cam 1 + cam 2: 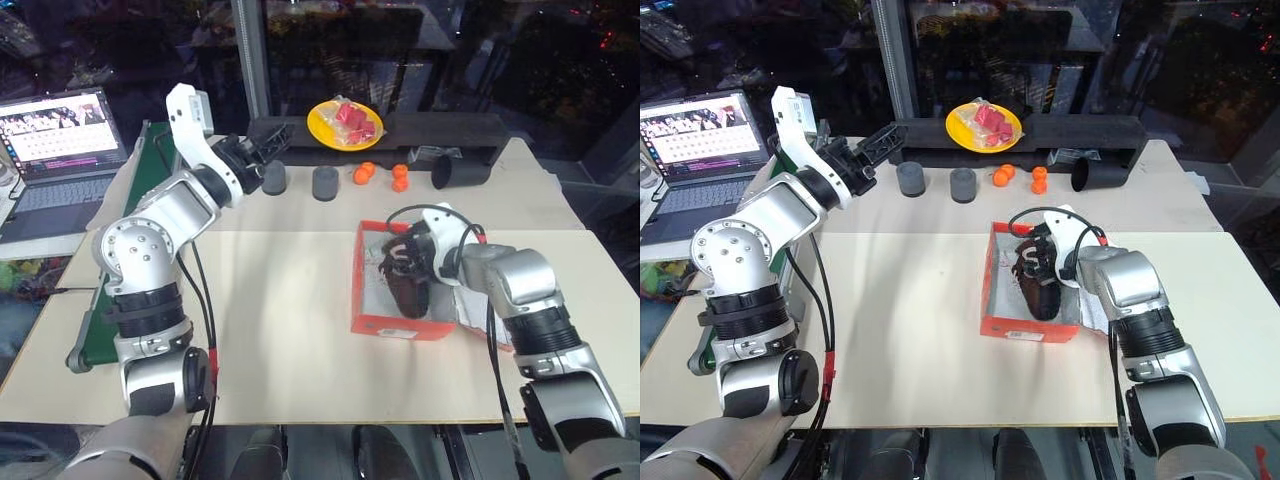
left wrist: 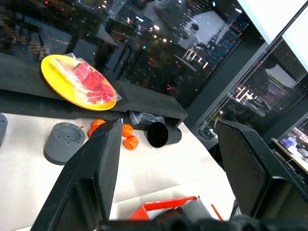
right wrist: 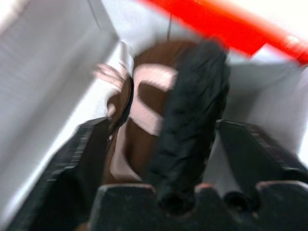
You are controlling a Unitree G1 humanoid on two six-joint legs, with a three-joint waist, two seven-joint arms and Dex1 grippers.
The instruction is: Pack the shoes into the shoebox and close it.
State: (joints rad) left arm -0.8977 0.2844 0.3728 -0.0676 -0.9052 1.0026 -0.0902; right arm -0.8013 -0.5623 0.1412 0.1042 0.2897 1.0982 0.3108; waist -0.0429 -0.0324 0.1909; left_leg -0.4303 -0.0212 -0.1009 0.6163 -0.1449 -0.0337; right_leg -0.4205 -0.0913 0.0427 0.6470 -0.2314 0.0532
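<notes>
- The red rectangular cardboard shoebox (image 1: 1032, 328), white inside, sat open on the pale tabletop (image 1: 910, 300).
- A small dark brown shoe with pinkish-white laces (image 1: 1038, 282) lay inside it.
- My right gripper (image 3: 159, 144) hung over that shoe, its fingers spread apart on either side.
- My left gripper (image 2: 168, 159) was raised with its fingers wide, holding nothing.
- A yellow plate (image 1: 344, 124) of red pieces rested on the long black foam tray (image 1: 470, 130).

No words, brands or numbers can be read anywhere. Small pictures and lines of tiny writing are shown on the bright screen of the open grey laptop (image 1: 62, 130), at about ten o'clock on the table, but nothing can be made out.
</notes>
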